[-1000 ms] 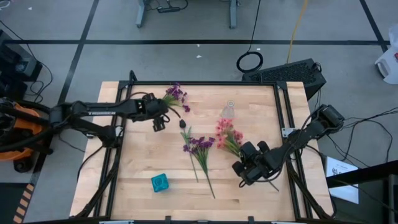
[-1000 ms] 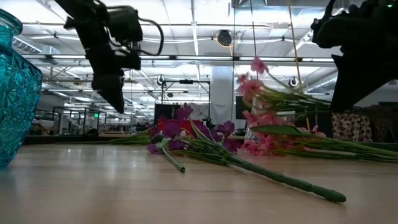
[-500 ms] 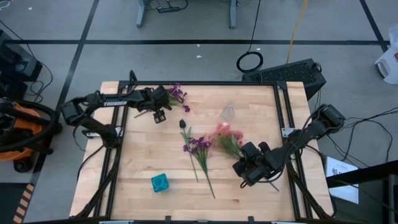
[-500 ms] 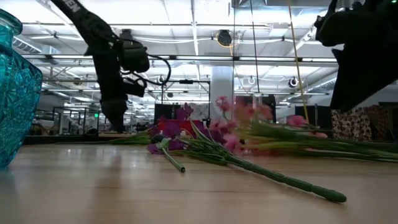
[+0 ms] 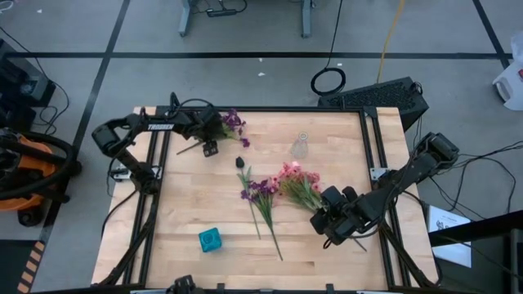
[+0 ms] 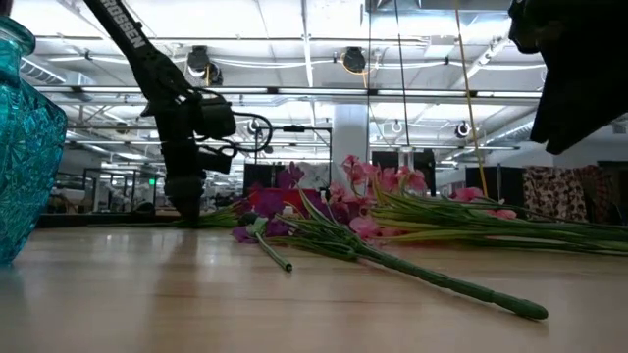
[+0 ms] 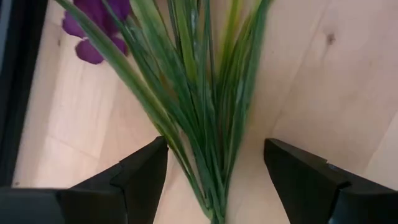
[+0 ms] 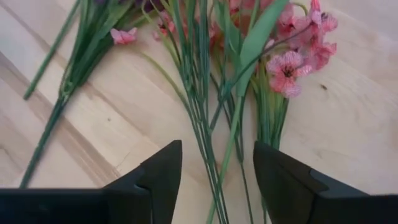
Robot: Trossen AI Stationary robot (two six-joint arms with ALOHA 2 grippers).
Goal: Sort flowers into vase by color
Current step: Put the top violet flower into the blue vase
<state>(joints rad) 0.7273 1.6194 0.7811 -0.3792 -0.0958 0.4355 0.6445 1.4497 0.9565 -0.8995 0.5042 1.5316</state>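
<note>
Because these artificial pink blossom sprays on thin green stems (image 8: 217, 118) look light and springy, I would pinch the bundled stems low. They lie mid-table, between the open fingers of my right gripper (image 8: 214, 171). My left gripper (image 7: 214, 171), also open, straddles the purple spray's stems (image 7: 199, 93) at the far-left corner.

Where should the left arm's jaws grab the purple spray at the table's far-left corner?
On the bundled green stems, below the purple blossoms, coming straight down. The purple spray lies flat, its stems narrowing into one bunch, and the left gripper is open astride them. The blossoms are too loose to grip.
</note>
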